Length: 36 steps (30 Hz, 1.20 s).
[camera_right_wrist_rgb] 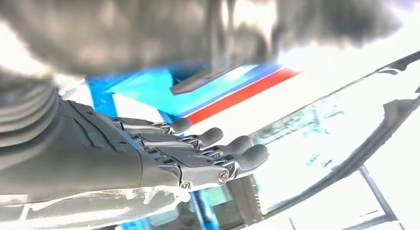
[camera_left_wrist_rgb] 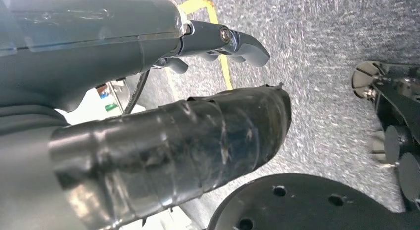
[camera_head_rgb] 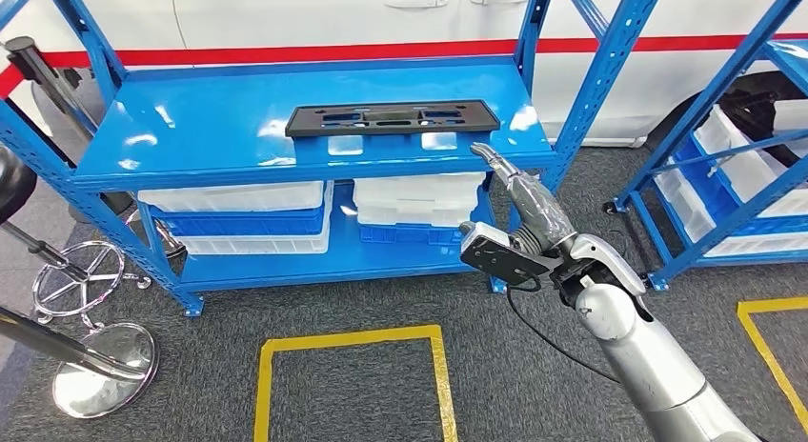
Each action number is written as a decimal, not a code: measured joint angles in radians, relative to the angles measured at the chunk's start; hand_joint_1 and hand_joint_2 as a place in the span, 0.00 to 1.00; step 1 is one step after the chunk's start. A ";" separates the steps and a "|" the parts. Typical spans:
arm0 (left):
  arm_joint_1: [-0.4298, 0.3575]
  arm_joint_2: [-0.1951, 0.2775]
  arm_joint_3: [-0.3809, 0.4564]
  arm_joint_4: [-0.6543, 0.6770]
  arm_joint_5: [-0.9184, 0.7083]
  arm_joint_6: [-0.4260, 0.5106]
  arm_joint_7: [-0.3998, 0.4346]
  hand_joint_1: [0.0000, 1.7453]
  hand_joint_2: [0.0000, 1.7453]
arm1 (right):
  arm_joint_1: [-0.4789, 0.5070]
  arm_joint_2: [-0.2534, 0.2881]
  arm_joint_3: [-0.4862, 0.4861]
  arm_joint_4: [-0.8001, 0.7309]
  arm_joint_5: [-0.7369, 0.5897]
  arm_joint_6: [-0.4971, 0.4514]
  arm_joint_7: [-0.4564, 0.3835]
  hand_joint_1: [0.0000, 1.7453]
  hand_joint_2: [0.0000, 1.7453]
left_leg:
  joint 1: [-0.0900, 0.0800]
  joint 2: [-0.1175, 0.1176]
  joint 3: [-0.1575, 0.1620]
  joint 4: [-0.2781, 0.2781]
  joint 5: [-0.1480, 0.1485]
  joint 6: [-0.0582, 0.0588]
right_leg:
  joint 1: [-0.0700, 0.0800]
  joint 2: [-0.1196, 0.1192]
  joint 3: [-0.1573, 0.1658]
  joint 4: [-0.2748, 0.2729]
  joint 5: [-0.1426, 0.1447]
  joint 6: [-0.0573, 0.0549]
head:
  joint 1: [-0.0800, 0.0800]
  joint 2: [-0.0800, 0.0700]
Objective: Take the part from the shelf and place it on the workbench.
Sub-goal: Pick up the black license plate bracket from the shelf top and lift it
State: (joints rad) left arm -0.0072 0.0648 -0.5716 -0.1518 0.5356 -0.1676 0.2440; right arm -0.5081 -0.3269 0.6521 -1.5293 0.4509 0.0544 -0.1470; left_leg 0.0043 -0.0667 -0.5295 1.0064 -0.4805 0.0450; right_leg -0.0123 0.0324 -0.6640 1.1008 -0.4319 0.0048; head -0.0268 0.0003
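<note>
Black slotted plate part [camera_head_rgb: 392, 117] lies flat on top shelf of blue rack [camera_head_rgb: 200, 118], upper centre of head view, untouched. My right hand [camera_head_rgb: 522, 199] right of centre, raised toward rack's front edge, just short of part's right end; fingers [camera_right_wrist_rgb: 218, 150] extended side by side, holding nothing. Left hand [camera_left_wrist_rgb: 148, 91] hangs over grey carpet, fingers loosely apart, empty. I judge step as reach, grasp not yet made. Next: push right hand forward over shelf, close fingers on part's near edge.

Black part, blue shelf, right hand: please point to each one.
Black part [camera_head_rgb: 391, 118], head view, middle of its flat frame.
Blue shelf [camera_head_rgb: 219, 118], head view, bare top board.
Right hand [camera_head_rgb: 519, 199], head view, back of the hand.
</note>
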 joint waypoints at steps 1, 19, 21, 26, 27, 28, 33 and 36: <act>0.000 -0.001 0.000 0.000 0.000 0.000 0.000 0.00 0.00 | 0.000 -0.002 0.002 0.001 0.000 0.000 0.000 0.00 1.00 | 0.002 -0.008 0.000 -0.001 -0.004 -0.005 | 0.002 0.016 0.013 -0.044 0.021 -0.006 | -0.001 0.000; 0.009 0.007 -0.002 0.002 0.001 0.000 -0.005 0.00 0.00 | -0.001 -0.003 0.004 0.000 0.000 -0.012 -0.010 0.00 0.00 | 0.001 0.072 -0.090 0.004 0.065 -0.022 | 0.007 -0.073 0.168 -0.094 -0.076 -0.006 | -0.002 0.000; 0.009 0.007 -0.002 0.002 0.004 0.000 -0.006 0.00 0.00 | -0.001 -0.003 0.004 -0.001 0.000 -0.016 -0.006 0.00 0.00 | 0.004 0.070 -0.074 -0.004 0.067 -0.010 | 0.004 -0.066 0.157 -0.056 -0.075 0.002 | -0.002 0.000; 0.003 0.006 -0.002 0.002 0.015 0.001 -0.007 0.00 0.00 | 0.004 -0.008 0.004 0.006 0.004 -0.022 0.015 0.00 0.75 | 0.005 0.060 -0.041 -0.010 0.042 0.006 | -0.002 -0.039 -0.021 0.195 -0.164 0.020 | -0.002 0.000; 0.003 0.006 -0.002 0.002 0.017 0.001 -0.007 0.00 0.00 | 0.006 -0.008 0.004 0.009 0.009 -0.024 0.021 0.00 1.00 | 0.005 0.057 -0.032 -0.010 0.035 0.006 | -0.002 -0.038 -0.037 0.194 -0.162 0.020 | -0.002 0.000; 0.003 0.006 -0.002 0.002 0.019 0.002 -0.007 0.00 0.00 | 0.006 -0.009 0.004 0.012 0.018 -0.028 0.028 0.00 1.00 | 0.004 0.055 -0.021 -0.010 0.027 0.005 | -0.001 -0.038 -0.036 0.159 -0.134 0.018 | -0.002 0.000; 0.005 0.000 -0.002 0.002 0.023 0.005 -0.009 0.00 0.00 | 0.011 -0.017 -0.003 0.036 0.059 -0.047 0.066 0.00 1.00 | -0.002 0.045 0.016 -0.004 -0.010 -0.014 | 0.012 -0.032 0.024 -0.076 0.021 -0.015 | -0.001 0.000; 0.004 0.000 -0.002 0.002 0.026 0.008 -0.011 0.00 0.00 | 0.020 -0.018 -0.012 0.047 0.085 -0.064 0.073 0.00 1.00 | -0.003 0.047 0.017 0.019 -0.021 -0.029 | 0.005 -0.031 0.047 -0.085 0.018 -0.030 | -0.001 0.000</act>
State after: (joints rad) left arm -0.0031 0.0651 -0.5735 -0.1495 0.5613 -0.1593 0.2325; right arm -0.4879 -0.3449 0.6403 -1.4828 0.5355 -0.0098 -0.0738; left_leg 0.0009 -0.0202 -0.5124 1.0257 -0.5012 0.0157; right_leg -0.0069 0.0009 -0.6175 1.0158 -0.4137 -0.0248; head -0.0275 0.0004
